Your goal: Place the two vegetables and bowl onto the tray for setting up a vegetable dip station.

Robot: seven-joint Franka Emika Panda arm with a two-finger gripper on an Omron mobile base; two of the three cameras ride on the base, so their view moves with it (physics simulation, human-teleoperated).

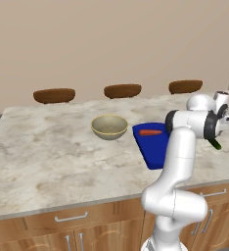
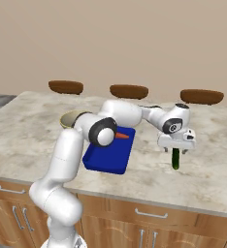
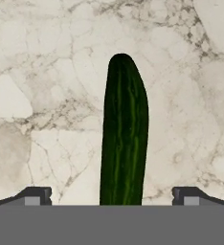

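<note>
The dark green vegetable [image 3: 123, 139] lies on the marble counter right of the tray, between my open gripper's [image 3: 111, 196] fingertips [image 3: 37, 195], which stand wide on either side without touching it. From the right base view, the gripper [image 2: 175, 151] hovers just above the green vegetable [image 2: 175, 161]. The orange carrot [image 1: 150, 132] lies in the deep-blue tray [image 1: 153, 149]. The beige bowl [image 1: 109, 126] stands on the counter left of the tray, and my arm partly hides the bowl [image 2: 68, 117] in the right base view.
Three dark brown flat ovals [image 1: 54, 95] [image 1: 122, 90] [image 1: 185, 86] line the counter's far edge. The counter's front edge [image 1: 87, 202] runs above wooden cabinet drawers. My arm crosses over the tray's [image 2: 108, 157] far end.
</note>
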